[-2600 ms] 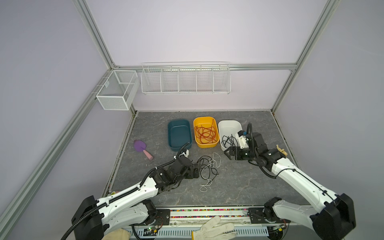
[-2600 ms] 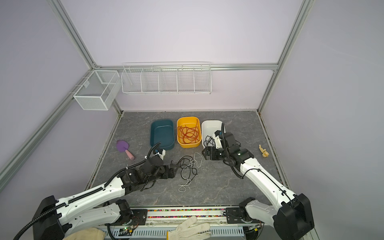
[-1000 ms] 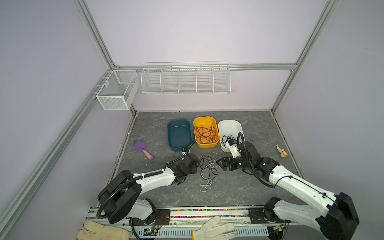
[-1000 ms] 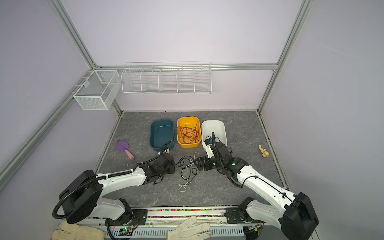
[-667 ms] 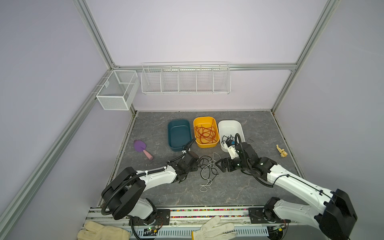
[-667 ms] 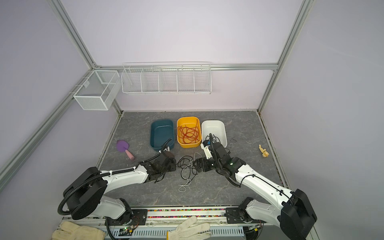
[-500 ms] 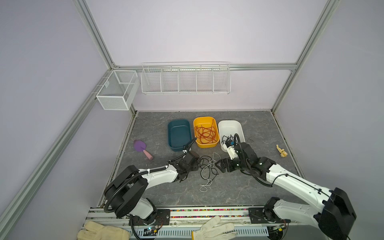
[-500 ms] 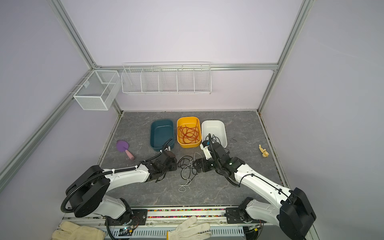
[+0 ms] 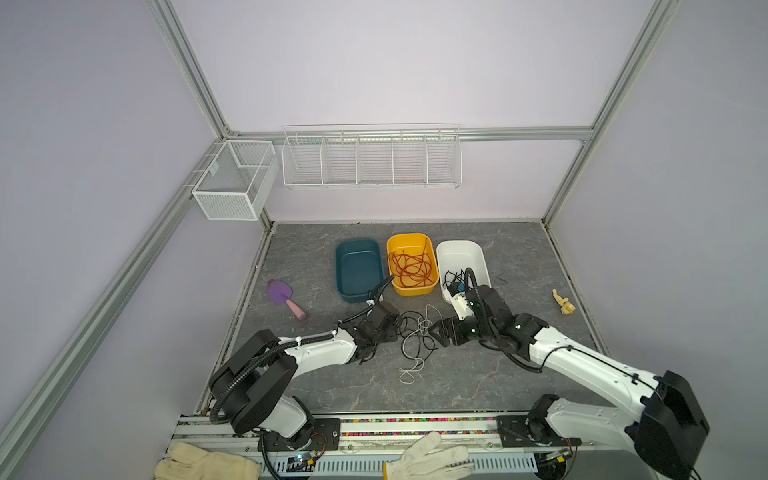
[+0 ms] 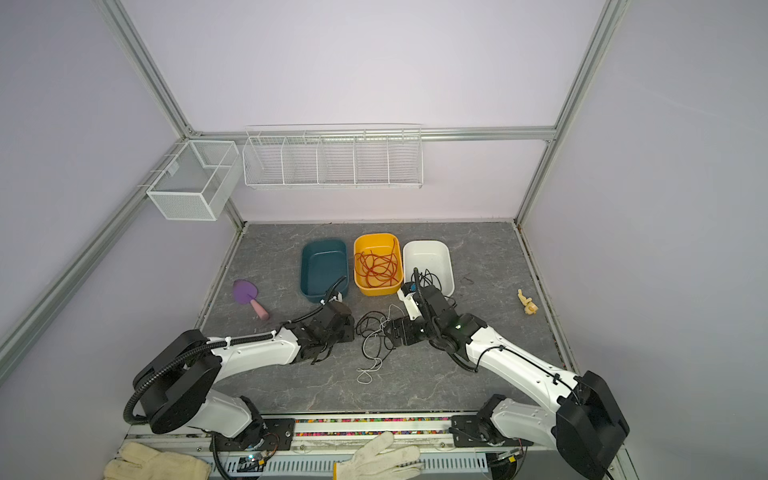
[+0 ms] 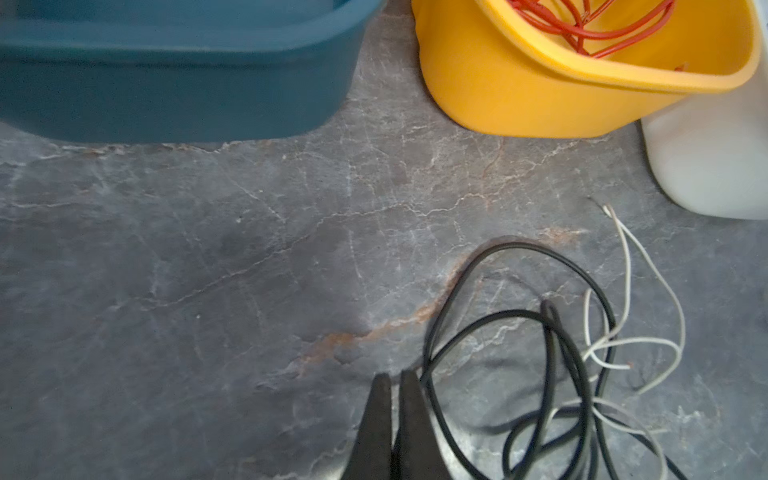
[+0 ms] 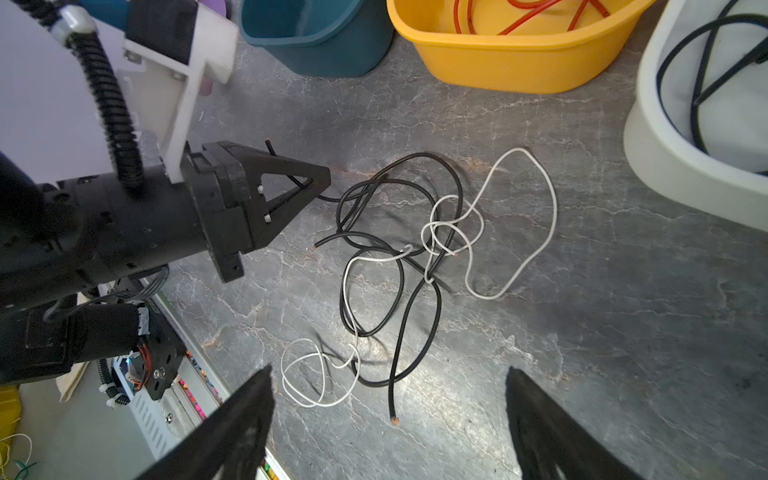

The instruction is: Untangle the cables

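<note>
A tangle of black and white cables [image 9: 415,337] [image 10: 373,332] lies on the grey table between my two grippers. My left gripper [image 9: 397,331] [image 11: 395,376] is shut at the tangle's left edge. In the right wrist view a black cable [image 12: 374,183] runs through its closed fingers [image 12: 320,178], and the cable's end sticks out behind them. My right gripper [image 9: 434,330] [image 12: 388,370] stands wide open at the tangle's right edge, with nothing in it. Red-orange cables [image 9: 411,268] lie in the yellow bin [image 9: 392,245]. Black cables [image 9: 455,276] lie in the white bin [image 9: 478,253].
An empty teal bin [image 9: 347,286] stands left of the yellow one. A purple scoop [image 9: 280,293] lies at the left, and a small beige piece [image 9: 563,302] at the right. Wire baskets [image 9: 370,158] hang on the back wall. Gloves [image 9: 424,457] lie on the front rail.
My left gripper has reached the tangle's left edge and closed its jaws on a black cable. My right arm has come down from the white bin to the tangle, still open.
</note>
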`<state>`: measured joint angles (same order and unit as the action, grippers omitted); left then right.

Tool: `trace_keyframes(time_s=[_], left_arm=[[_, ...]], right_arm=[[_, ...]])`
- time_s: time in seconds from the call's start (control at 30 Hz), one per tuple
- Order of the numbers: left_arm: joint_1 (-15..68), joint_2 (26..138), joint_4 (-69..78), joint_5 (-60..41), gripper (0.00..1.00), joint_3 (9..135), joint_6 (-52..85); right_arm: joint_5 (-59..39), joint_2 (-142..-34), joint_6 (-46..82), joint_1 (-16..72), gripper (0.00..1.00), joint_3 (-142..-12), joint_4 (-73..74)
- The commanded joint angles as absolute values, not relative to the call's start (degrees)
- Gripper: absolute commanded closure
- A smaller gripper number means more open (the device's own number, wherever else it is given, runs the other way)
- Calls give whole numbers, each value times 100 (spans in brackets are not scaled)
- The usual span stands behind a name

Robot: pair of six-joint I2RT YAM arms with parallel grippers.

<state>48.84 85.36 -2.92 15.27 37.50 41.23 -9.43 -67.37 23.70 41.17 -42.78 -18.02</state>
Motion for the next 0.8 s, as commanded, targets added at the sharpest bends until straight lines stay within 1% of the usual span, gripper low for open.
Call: trace_keyframes(time_s=[0.0, 0.23, 0.47, 0.77], left_arm=[[4860, 8334, -320, 1444, 100, 3806, 4050], [4865, 7871, -739, 912, 100, 3903, 3880], [4861, 7061, -986, 455, 100, 3746, 3759], [4860, 5846, -1682, 349, 100, 3724, 3805]], right_arm=[[-1063, -6824, 2243, 4181, 12, -4402, -1713], [-1105, -6956, 2207, 4227, 12, -4454, -1723], [-1066, -7203, 2172, 4304, 12, -4567, -1792], [-1009, -7407, 2128, 4395, 12, -4641, -1816]])
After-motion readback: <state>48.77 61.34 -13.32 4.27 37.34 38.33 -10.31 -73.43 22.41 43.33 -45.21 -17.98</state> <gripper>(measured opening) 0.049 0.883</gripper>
